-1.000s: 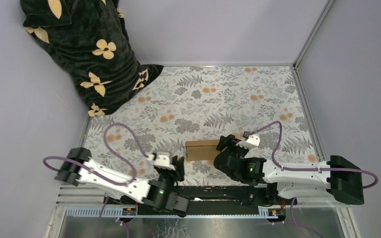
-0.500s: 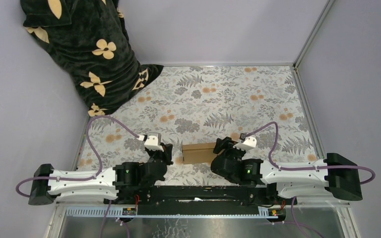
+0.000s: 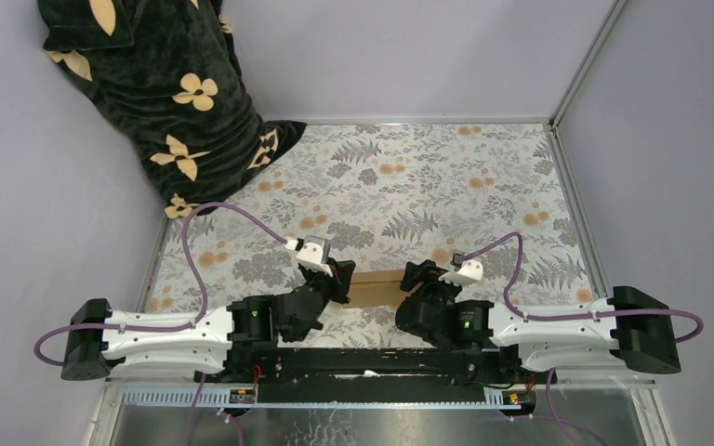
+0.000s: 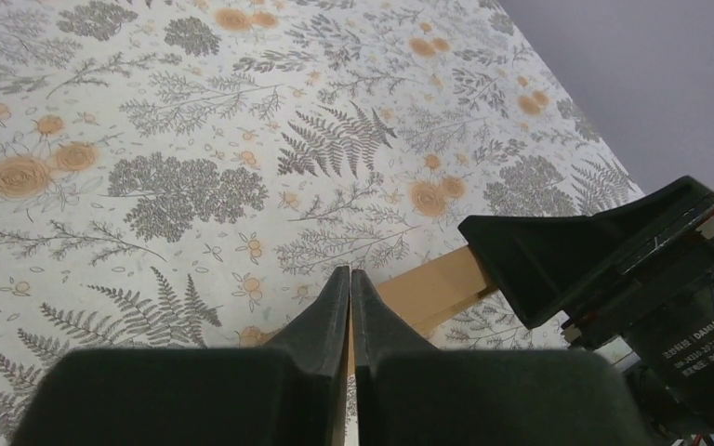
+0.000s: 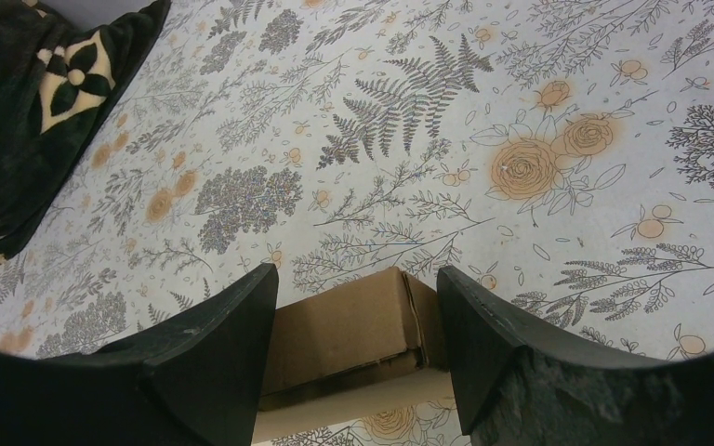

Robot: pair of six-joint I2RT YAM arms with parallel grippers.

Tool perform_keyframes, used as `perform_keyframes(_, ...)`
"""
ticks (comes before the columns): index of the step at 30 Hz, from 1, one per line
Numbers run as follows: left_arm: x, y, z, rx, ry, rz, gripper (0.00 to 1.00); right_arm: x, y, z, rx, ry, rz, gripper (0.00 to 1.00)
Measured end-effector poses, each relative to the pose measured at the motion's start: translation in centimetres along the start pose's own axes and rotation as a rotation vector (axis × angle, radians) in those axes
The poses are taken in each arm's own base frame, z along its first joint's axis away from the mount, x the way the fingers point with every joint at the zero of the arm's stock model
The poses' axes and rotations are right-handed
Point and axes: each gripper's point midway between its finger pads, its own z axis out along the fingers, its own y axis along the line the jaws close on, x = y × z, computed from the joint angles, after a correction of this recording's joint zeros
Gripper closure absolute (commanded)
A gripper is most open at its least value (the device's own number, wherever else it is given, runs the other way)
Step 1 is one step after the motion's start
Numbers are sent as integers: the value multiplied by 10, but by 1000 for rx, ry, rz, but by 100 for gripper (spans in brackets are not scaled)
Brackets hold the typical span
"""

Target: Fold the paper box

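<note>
The paper box (image 3: pixel 373 287) is a small brown cardboard box, folded shut, held up off the floral cloth between my two grippers. My left gripper (image 3: pixel 342 278) is shut, its tips over the box's left end; in the left wrist view (image 4: pixel 350 272) the box (image 4: pixel 435 282) runs behind the fingers and shows through the slit between them. My right gripper (image 3: pixel 419 277) is closed on the box's right end and holds it. In the right wrist view (image 5: pixel 355 271) the box (image 5: pixel 339 325) sits between the two fingers (image 5: pixel 228 321), its end flap seam visible.
A black blanket with tan flowers (image 3: pixel 163 102) is heaped in the far left corner. Lilac walls close the cloth (image 3: pixel 409 177) on the left, back and right, with a metal rail (image 3: pixel 576 186) at the right. The arm bases and a black bar (image 3: pixel 372 362) line the near edge.
My left arm has moved slightly away from the near edge, its gripper still by the box's left end. The right gripper and the box have shifted slightly left.
</note>
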Motion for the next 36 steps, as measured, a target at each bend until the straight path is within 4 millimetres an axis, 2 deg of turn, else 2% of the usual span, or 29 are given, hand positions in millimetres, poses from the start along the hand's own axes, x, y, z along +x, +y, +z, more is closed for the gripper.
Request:
perform_keyframes(4, 15, -8, -1, 11, 31, -3, 94, 0, 0, -1, -1, -6, 2, 32)
perform_keyframes(10, 54, -22, -6, 10, 79, 37, 95, 0, -1, -1, -2, -15, 9, 32)
perform_keyframes(15, 97, -6, -13, -52, 113, 35, 96, 1, -1, -2, -5, -18, 12, 32)
perform_keyframes(18, 112, 9, -16, -92, 127, 28, 96, 1, -1, -3, -8, -21, 15, 32)
perform_keyframes(21, 110, 10, -22, -98, 113, 14, 96, 1, -1, -4, -12, -27, 17, 32)
perform_keyframes(24, 98, -4, -33, -62, 101, 5, 95, 1, -1, -4, -13, -32, 17, 32)
perform_keyframes(28, 64, -34, -42, -16, 50, -52, 95, 1, -1, -4, -13, -36, 18, 32)
perform_keyframes(30, 48, -42, -44, -5, 22, -69, 95, 1, -1, -4, -13, -40, 15, 32)
perform_keyframes(33, 37, -41, -42, -11, -14, -55, 96, 1, -1, -4, -12, -47, 14, 32)
perform_keyframes(36, 33, -31, -32, -44, -42, -42, 96, 2, -1, -4, -10, -48, 13, 32)
